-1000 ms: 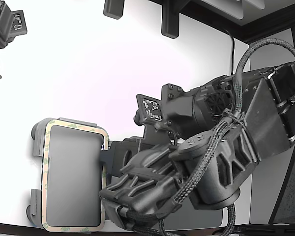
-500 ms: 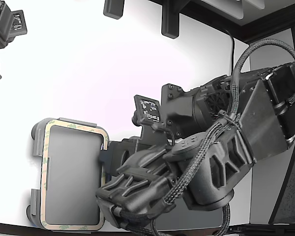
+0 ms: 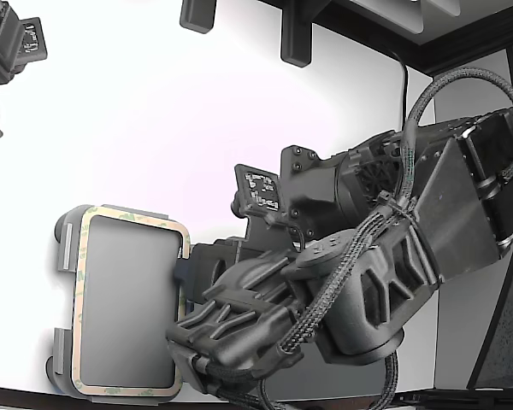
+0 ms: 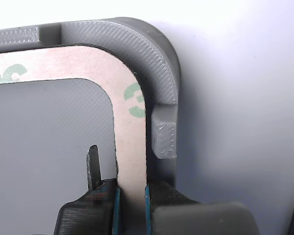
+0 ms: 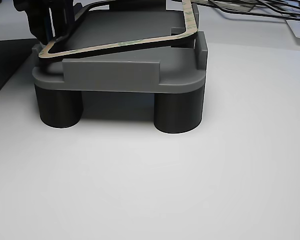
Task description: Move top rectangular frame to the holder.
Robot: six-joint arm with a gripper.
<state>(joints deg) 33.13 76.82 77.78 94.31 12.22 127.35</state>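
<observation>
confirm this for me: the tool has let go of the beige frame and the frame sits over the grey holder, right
Not quite. The wrist view shows the tool shut on the beige frame, pads on either side of its strip. The frame does sit over the grey holder.

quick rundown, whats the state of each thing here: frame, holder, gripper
frame: lying inside the holder's raised edge, one side strip pinched by the gripper; in the other view one side looks slightly lifted
holder: upright on dark round feet, on the white table, frame in it
gripper: shut on the frame, one finger on each side of the strip
</observation>
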